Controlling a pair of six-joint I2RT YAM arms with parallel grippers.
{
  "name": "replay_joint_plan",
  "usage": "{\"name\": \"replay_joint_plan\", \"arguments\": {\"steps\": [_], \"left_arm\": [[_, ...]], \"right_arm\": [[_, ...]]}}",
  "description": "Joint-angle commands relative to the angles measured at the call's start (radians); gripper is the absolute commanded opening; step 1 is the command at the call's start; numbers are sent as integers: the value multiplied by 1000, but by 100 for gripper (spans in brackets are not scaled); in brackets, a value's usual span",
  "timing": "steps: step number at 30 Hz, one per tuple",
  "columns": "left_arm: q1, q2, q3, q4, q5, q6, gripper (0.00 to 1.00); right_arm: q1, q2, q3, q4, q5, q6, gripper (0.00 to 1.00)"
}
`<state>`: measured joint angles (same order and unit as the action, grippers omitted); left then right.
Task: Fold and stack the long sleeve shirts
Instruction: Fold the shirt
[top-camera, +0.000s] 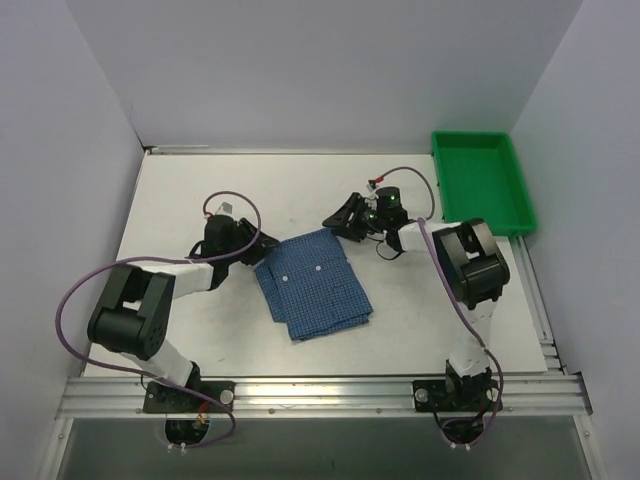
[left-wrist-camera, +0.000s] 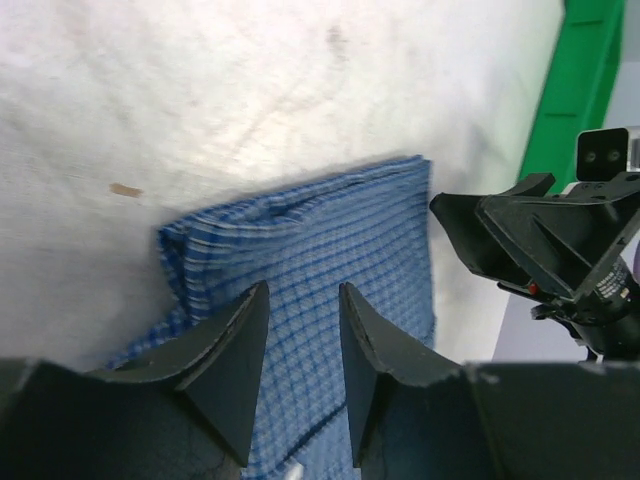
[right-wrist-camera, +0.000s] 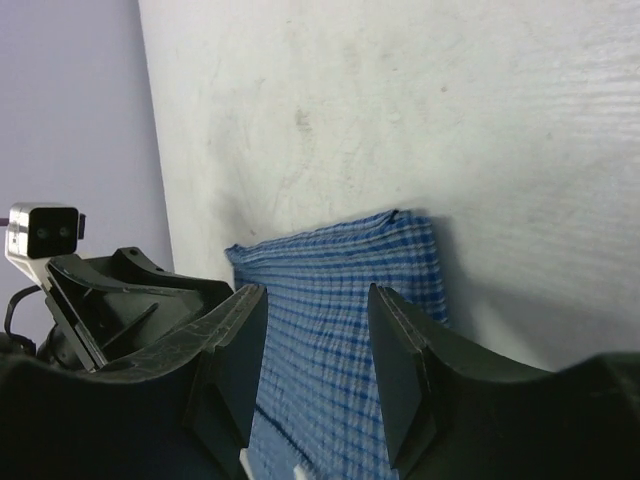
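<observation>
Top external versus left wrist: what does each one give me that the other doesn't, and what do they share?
Only top external: the folded shirt's whole outline and the entire green bin. Only left wrist: the stacked layers at the shirt's corner and a small brown speck on the table. Both: the shirt, the right gripper by its far corner, and part of the bin.
</observation>
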<state>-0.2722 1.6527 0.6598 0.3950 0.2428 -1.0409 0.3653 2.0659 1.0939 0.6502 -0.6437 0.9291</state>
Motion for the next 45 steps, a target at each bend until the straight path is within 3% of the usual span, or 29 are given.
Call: {"name": "replay_joint_plan", "arguments": {"steps": [1, 6, 10, 15, 20, 28, 35, 40, 45], "left_arm": [[-24, -134, 17, -24, -5, 27, 44], [-140, -249, -22, -62, -26, 4, 45], [-220, -265, -107, -61, -86, -10, 44], [-225, -164, -210, 19, -112, -16, 38], [-193, -129, -258, 58, -97, 5, 37], [-179, -232, -119, -157, -114, 139, 42], [-375, -382, -78, -315, -175, 124, 43], [-524, -416, -120, -344, -165, 58, 43], [-544, -426, -277, -266, -120, -44, 43]], "right_arm": [[6, -164, -26, -11, -31, -33, 45], [50, -254, -107, 34, -47, -7, 45], [87, -234, -184, 66, -33, -6, 45], [86, -129, -244, 170, -16, -1, 45], [43, -130, -241, 56, -24, -117, 45], [23, -360, -267, -136, -49, -199, 45], [76, -582, -413, -182, -67, -173, 45], [132, -679, -526, -182, -83, -154, 44], [147, -739, -638, -231, -65, -196, 43]]}}
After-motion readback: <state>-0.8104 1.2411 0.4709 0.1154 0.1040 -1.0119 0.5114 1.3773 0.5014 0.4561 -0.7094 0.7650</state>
